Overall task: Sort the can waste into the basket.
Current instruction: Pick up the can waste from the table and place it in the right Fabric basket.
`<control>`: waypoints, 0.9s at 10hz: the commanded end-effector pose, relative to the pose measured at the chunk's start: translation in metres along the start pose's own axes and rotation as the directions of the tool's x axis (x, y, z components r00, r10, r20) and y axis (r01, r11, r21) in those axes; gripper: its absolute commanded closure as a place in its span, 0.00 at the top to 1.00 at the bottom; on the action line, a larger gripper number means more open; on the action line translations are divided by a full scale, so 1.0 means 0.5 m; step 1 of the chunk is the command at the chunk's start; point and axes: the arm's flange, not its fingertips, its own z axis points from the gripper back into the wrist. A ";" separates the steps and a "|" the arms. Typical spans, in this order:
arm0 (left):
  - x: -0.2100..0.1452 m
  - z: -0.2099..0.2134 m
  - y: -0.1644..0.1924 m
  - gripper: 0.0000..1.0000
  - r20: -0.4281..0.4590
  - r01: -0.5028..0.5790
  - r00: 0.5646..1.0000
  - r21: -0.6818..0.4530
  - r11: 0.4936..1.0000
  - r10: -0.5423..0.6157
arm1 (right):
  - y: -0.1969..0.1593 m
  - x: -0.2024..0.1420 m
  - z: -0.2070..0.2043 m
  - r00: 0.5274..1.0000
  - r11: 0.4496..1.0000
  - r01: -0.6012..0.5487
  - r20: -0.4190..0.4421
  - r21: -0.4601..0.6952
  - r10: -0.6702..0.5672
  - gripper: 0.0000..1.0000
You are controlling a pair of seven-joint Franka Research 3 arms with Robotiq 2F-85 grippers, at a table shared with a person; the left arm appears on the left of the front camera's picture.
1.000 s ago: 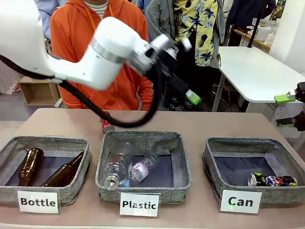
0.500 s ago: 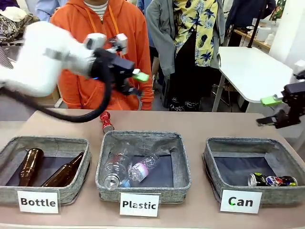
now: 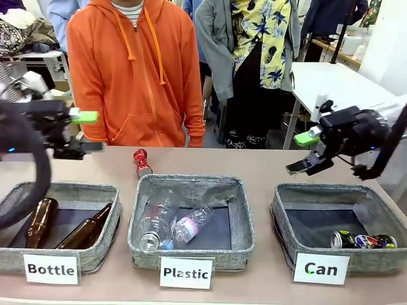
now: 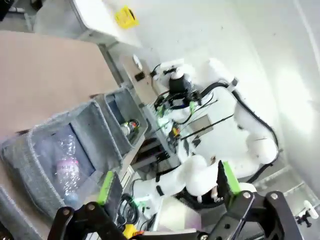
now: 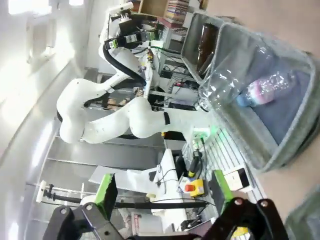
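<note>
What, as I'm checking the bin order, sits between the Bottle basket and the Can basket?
In the front view, the Plastic basket sits there, holding clear plastic bottles.

The front camera sits close before the Plastic basket [image 3: 240,219], facing across the table [image 3: 254,162] to the person [image 3: 137,82] beyond it. The wrist cameras, both rolled sideways, look over that same basket [image 4: 97,132] [image 5: 299,127] from its left and right sides, facing each other.

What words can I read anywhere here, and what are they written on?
"Bottle": left label, on the front of the left basket.
"Plastic": middle label, on the front of the middle basket.
"Can": right label, on the front of the right basket.
Multicoloured print on the dark can in the right basket: too small to read.
</note>
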 end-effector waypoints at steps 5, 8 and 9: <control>0.005 0.022 0.018 1.00 0.016 -0.029 0.999 -0.024 0.999 0.030 | -0.009 0.008 0.003 1.000 1.000 0.010 0.027 0.022 -0.011 1.00; 0.005 0.022 0.018 1.00 0.016 -0.029 0.999 -0.024 0.999 0.030 | -0.009 0.008 0.003 1.000 1.000 0.010 0.027 0.022 -0.011 1.00; 0.005 0.022 0.018 1.00 0.016 -0.029 0.999 -0.024 0.999 0.030 | -0.009 0.008 0.003 1.000 1.000 0.010 0.027 0.022 -0.011 1.00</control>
